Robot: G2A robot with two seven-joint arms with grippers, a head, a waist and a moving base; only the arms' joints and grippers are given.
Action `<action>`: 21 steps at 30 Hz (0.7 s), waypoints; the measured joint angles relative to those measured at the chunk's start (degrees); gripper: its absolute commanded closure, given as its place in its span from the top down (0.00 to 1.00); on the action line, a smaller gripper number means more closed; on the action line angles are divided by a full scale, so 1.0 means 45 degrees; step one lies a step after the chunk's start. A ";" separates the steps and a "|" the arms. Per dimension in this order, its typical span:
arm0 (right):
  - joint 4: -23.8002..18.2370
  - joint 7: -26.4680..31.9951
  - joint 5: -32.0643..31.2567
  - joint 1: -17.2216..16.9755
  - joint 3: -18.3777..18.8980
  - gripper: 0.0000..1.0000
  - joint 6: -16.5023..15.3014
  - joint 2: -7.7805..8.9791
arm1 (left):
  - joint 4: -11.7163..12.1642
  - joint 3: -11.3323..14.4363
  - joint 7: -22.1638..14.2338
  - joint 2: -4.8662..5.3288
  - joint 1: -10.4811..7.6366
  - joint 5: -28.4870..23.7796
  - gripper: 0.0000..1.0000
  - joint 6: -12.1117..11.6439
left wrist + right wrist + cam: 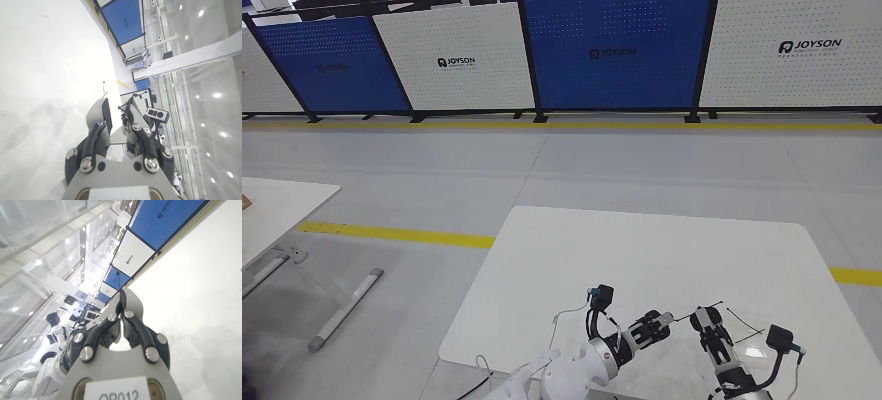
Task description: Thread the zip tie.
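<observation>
Black zip tie (119,280) is pinched between the fingers of my right gripper (122,292) in the right wrist view, with the gripper closed flat on the strap. A short length pokes out past the fingertips and ends in the small square head, up in the air above the white desk (189,298). More strap runs back between the fingers toward the palm.

Left wrist view: my left gripper (119,102) is spread apart with nothing in it, and the black pad (108,113) of one finger is bare. The right gripper sits just beyond it, close, with the tie's thin strand across its tip. Another thin dark strand lies on the desk past the left fingertip; I can't tell if it's the tie's tail or a shadow.

Top view: both grippers are well above the desk's near edge, side by side, the left one pointing at the right one. The tie reads as a thin line bridging the gap between the tips. I can't tell if it touches the left gripper.
</observation>
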 measured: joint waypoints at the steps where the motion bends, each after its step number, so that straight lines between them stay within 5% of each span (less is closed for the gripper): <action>1: -0.0008 -0.0008 0.0000 -0.0007 0.0001 0.00 -0.0006 0.0000 | 0.0012 0.0020 0.0010 -0.0009 -0.0013 0.0008 0.00 0.0010; 21: 0.0053 0.0729 0.0280 0.0137 -0.0113 0.00 0.0119 0.0014 | -0.0075 0.0126 -0.0209 -0.0080 -0.0012 0.0003 0.00 -0.0560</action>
